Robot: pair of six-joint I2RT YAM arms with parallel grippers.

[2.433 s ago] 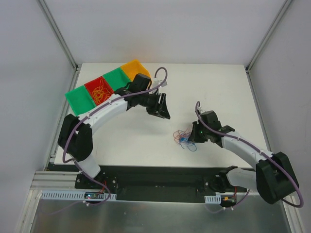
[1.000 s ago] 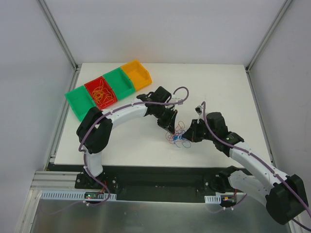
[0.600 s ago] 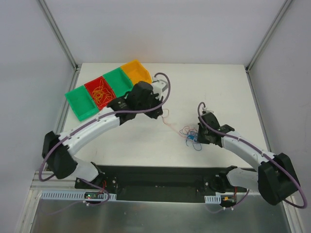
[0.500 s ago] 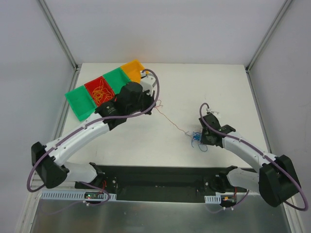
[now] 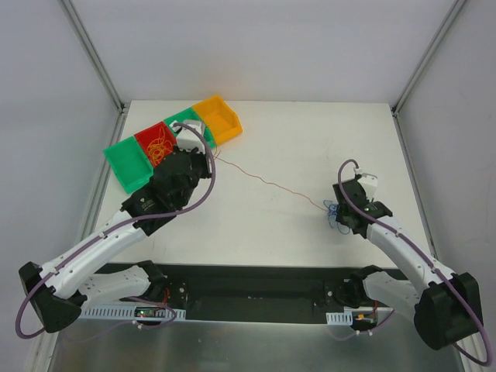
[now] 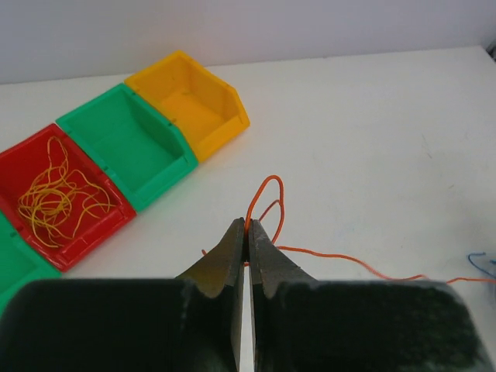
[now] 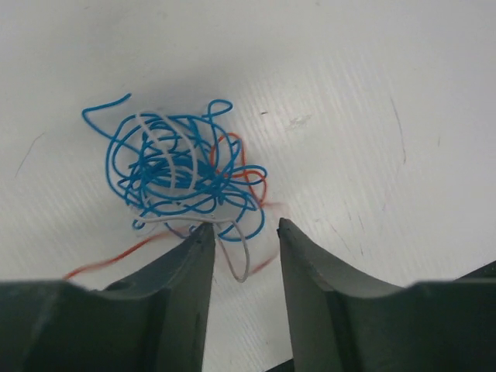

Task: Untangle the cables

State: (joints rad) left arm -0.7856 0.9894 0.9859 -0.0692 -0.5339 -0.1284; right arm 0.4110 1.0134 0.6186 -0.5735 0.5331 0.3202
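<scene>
My left gripper (image 6: 246, 232) is pinched tight on an orange wire (image 5: 263, 180) near the red bin (image 5: 159, 143). The wire stretches away from that bin to the clump of cables (image 7: 182, 174), well apart from it. My right gripper (image 7: 244, 229) stands parted at the clump's edge.

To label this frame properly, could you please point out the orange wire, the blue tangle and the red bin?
orange wire (image 6: 268, 177): left wrist view, top of its loop.
blue tangle (image 7: 182, 174): right wrist view, middle of the clump.
red bin (image 6: 97, 242): left wrist view, its near wall.
</scene>
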